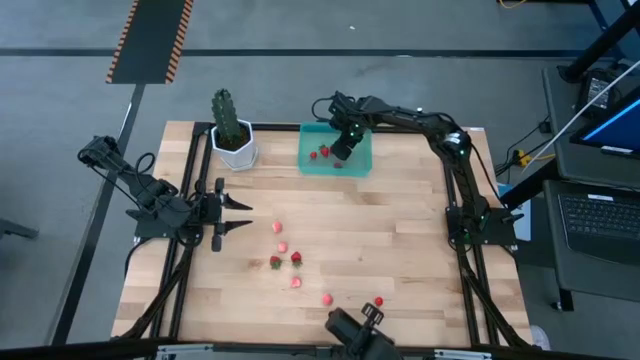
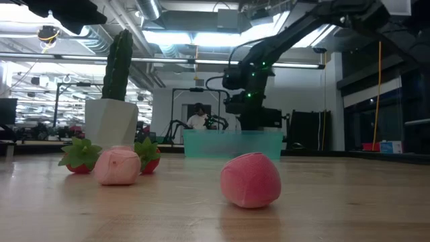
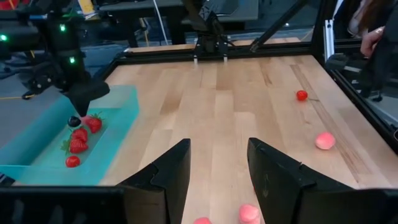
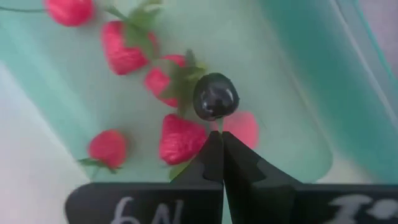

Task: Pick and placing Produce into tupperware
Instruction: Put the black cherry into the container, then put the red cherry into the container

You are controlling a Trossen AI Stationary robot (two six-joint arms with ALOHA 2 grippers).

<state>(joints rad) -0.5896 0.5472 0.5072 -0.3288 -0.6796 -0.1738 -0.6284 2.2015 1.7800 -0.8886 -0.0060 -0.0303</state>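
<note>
From above, the right pincer hangs over the shallow see-through teal plastic tub, which sits at about twelve o'clock on the pale wooden tabletop, just beside the white six-sided pot with the tall green cactus. A few little red strawberry pieces already lie in the tub, and more red and pink ones are scattered near six o'clock. The left pincer waits at nine o'clock. From table height, a pink soft berry sits close, well apart from the tub far behind it. The left wrist camera shows its own fingers spread apart with nothing between them, and the other arm low over the tub with a tiny dark berry at its tip. The right wrist camera shows that pincer's tips pressed together, with the small shiny black berry sitting right at their point, above the strawberries. I cannot tell if the tips pinch it or just touch it. If it is only barely caught, it could slip, bounce on the hard tub floor and roll. If the pincer goes lower, it could squash the strawberries or push the light tub along.
</note>
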